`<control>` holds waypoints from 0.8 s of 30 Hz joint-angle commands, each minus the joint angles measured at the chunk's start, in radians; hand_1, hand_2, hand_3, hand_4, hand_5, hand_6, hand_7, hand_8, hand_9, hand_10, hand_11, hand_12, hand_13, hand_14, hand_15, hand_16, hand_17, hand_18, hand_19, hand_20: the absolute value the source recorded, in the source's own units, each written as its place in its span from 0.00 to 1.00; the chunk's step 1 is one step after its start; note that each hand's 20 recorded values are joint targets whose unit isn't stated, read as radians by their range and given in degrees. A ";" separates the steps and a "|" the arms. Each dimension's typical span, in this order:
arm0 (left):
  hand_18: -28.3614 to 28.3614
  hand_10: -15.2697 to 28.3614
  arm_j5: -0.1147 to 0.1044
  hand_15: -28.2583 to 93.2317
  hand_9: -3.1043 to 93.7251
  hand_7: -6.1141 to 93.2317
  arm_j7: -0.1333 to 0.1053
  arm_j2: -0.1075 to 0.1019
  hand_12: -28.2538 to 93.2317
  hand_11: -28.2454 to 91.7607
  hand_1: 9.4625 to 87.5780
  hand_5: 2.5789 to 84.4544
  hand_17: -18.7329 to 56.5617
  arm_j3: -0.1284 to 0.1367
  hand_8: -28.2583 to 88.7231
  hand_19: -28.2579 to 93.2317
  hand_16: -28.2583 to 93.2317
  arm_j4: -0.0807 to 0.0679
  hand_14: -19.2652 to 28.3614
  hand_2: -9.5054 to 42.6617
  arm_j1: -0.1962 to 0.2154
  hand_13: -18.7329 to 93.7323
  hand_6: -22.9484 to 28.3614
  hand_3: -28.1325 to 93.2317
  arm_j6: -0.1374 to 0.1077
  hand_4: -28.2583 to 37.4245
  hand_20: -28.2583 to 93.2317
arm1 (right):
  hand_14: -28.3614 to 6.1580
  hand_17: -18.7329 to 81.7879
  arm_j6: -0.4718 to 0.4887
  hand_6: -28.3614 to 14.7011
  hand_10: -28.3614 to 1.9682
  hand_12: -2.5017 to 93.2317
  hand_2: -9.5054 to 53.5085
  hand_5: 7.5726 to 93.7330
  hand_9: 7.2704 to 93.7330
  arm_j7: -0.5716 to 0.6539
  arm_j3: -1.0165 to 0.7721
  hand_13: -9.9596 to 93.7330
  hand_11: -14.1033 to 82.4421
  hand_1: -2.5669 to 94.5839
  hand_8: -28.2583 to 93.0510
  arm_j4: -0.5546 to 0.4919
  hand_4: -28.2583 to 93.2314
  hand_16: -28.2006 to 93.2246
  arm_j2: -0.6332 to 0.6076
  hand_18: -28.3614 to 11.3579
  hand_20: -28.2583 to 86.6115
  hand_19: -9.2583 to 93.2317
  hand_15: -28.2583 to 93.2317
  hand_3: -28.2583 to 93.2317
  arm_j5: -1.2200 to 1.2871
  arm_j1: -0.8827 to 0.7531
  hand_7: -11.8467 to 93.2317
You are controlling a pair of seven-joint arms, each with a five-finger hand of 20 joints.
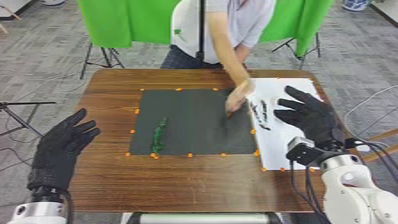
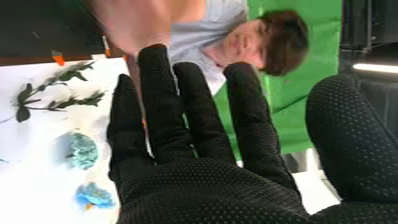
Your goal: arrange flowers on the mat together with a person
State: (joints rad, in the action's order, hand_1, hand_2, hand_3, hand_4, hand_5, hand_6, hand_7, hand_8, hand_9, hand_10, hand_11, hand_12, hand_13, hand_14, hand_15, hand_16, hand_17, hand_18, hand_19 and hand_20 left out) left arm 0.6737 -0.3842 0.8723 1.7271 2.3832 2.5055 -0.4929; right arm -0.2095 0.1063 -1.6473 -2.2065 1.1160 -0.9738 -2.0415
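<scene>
In the head view my left hand [image 1: 64, 145] hovers open above the table's left side. My right hand [image 1: 311, 116] is open above the white sheet [image 1: 282, 150], holding nothing; the right wrist view shows the same hand [image 2: 209, 185] with straight fingers. A green stem [image 1: 159, 136] lies on the left part of the dark mat [image 1: 194, 120]. A person's hand [image 1: 236, 98] is at the mat's right edge, near leafy sprigs [image 1: 260, 114] on the sheet. In the right wrist view are leafy sprigs [image 2: 55, 92], a pale teal flower [image 2: 82, 150] and a blue flower [image 2: 94, 195].
Orange markers [image 1: 189, 155] line the mat's edges. The brown wooden table [image 1: 178, 185] extends around mat and sheet. The person's arm [image 1: 226, 50] reaches over the far edge. A thin dark pole [image 1: 202, 30] stands at the far side, before a green cloth [image 1: 124, 22].
</scene>
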 commanded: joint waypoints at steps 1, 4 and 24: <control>0.87 0.83 -0.008 0.69 0.40 0.21 -0.005 -0.003 0.30 0.49 0.17 0.44 0.13 -0.006 0.15 0.67 0.12 -0.001 0.97 0.32 0.010 0.38 0.63 0.89 -0.013 0.00 0.28 | 0.22 0.26 -0.020 0.62 0.30 0.15 0.34 0.45 0.44 0.038 -0.013 0.47 0.31 0.24 0.13 -0.024 0.04 0.27 -0.013 0.15 0.32 0.62 0.62 0.88 -0.059 0.011 0.25; 0.87 0.83 -0.002 0.69 0.40 0.21 -0.002 0.001 0.30 0.49 0.17 0.44 0.13 -0.004 0.15 0.67 0.12 0.000 0.97 0.32 0.012 0.37 0.63 0.89 -0.010 0.00 0.28 | 0.22 0.27 -0.040 0.61 0.30 0.15 0.33 0.45 0.45 0.077 -0.019 0.48 0.31 0.24 0.13 -0.039 0.04 0.27 -0.022 0.13 0.33 0.65 0.64 0.87 -0.112 0.011 0.25; 0.87 0.83 -0.022 0.69 0.40 0.21 -0.043 -0.020 0.30 0.49 0.17 0.44 0.13 0.007 0.15 0.67 0.12 0.011 0.97 0.32 0.060 0.37 0.64 0.89 -0.030 0.00 0.28 | 0.33 0.45 0.009 0.49 0.25 0.18 0.14 0.51 0.60 0.797 0.104 0.67 0.43 0.37 0.14 -0.119 0.07 0.29 -0.182 0.05 0.18 0.91 0.77 0.82 -1.026 0.111 0.24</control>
State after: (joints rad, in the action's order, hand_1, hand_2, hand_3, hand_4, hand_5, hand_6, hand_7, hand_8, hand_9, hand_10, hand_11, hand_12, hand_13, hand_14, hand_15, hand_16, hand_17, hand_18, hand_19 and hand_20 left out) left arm 0.6632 -0.4145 0.8553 1.7308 2.3876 2.5363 -0.5065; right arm -0.2880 0.7888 -1.5425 -2.3171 0.9686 -1.7994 -1.9543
